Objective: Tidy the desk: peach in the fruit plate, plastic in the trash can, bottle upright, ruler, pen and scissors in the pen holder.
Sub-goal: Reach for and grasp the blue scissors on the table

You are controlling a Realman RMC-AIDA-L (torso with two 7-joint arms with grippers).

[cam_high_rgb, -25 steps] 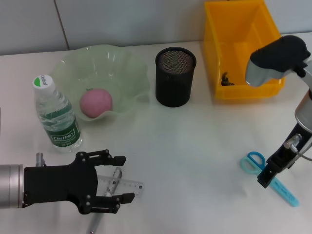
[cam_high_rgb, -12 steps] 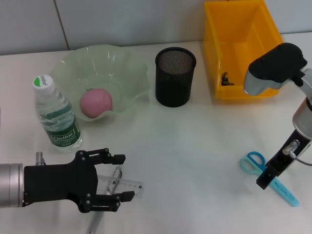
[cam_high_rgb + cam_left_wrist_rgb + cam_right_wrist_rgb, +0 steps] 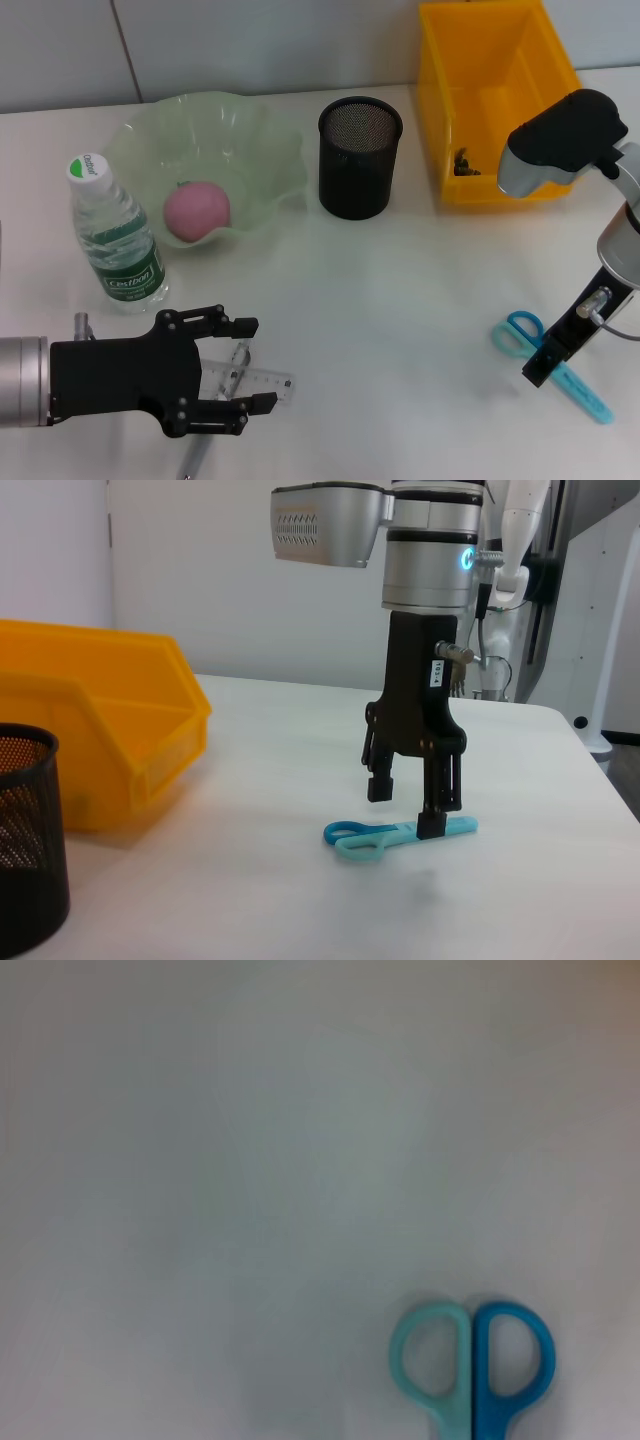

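On the white desk, the pink peach sits in the green plate at ten o'clock, and the clear bottle stands up. The open right claw hangs over the blue scissors at four o'clock. The open left claw waits over the clear ruler at seven o'clock. The black mesh pen holder has nothing sticking out yet.

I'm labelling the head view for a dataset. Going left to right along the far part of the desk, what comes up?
Water bottle → peach in the fruit plate → black mesh pen holder → yellow bin.
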